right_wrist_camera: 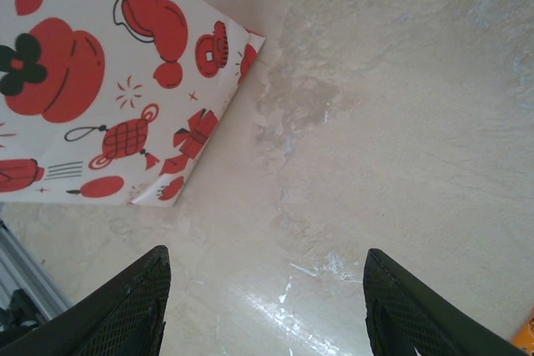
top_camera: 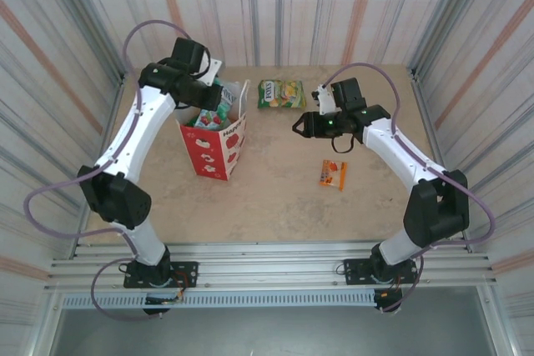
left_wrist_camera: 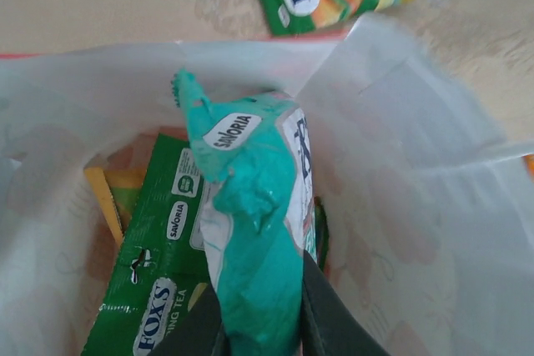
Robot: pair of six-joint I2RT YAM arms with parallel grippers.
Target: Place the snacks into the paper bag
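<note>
Teal packet point(left_wrist_camera: 250, 289) pinched by left fingers point(left_wrist_camera: 334, 327), inside paper bag point(top_camera: 213, 152), over green packets point(left_wrist_camera: 158, 289). Green-yellow packet point(top_camera: 281, 93) on surface point(top_camera: 275, 198) at bag's 2 o'clock; orange sachet point(top_camera: 333, 173) between 3 and 4. Right fingers point(right_wrist_camera: 125, 306) spread, empty.

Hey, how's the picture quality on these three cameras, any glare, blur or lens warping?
Top external: soft even light, hardly any shadows, walls lean outward at the edges. Left wrist: the teal packet is legible, the left claw gripping it has dark, blurred fingers. Right wrist: glare streaks on the table near the open right claw; the print on the paper bag is crisp.
</note>
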